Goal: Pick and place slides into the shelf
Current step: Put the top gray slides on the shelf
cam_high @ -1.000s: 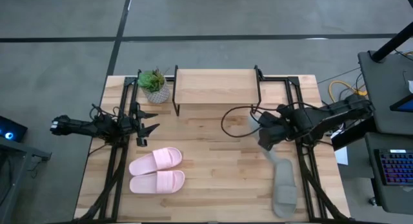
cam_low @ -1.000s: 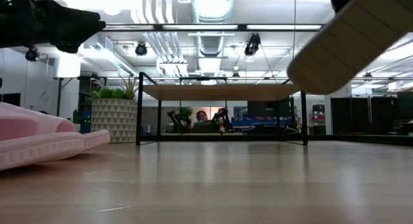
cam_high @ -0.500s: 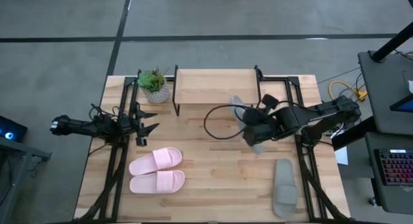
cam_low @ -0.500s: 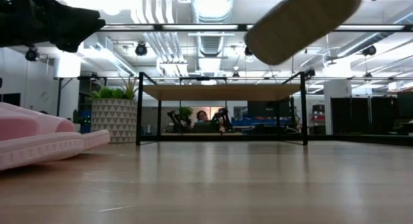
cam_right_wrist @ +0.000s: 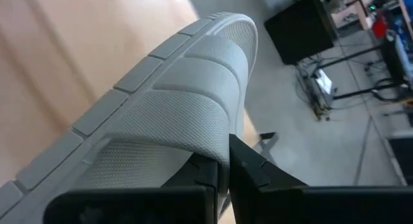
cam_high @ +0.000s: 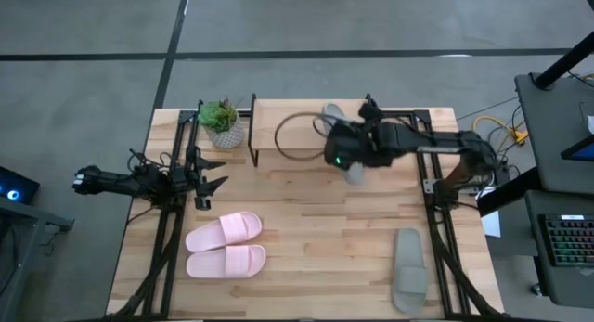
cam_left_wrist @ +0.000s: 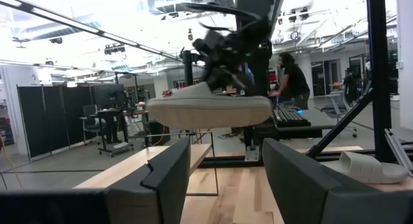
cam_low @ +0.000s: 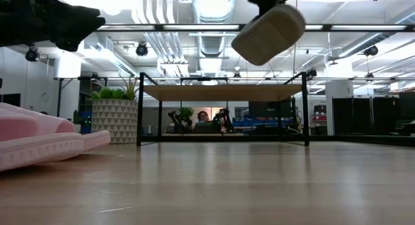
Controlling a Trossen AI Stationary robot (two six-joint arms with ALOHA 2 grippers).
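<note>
Jaws of right gripper [cam_high: 345, 157] clamped on grey-beige slide [cam_high: 340, 139], carried from mid-table up to the shelf [cam_high: 288, 125] in the last second, now raised above its right end. Placement looked imminent. Left gripper [cam_high: 206, 173] idle, jaws apart, near pink pair [cam_high: 225, 245].

I looked all over and found no words, numbers or signs that I could read. There were none on the slides, the shelf, the table, or in the room behind.
</note>
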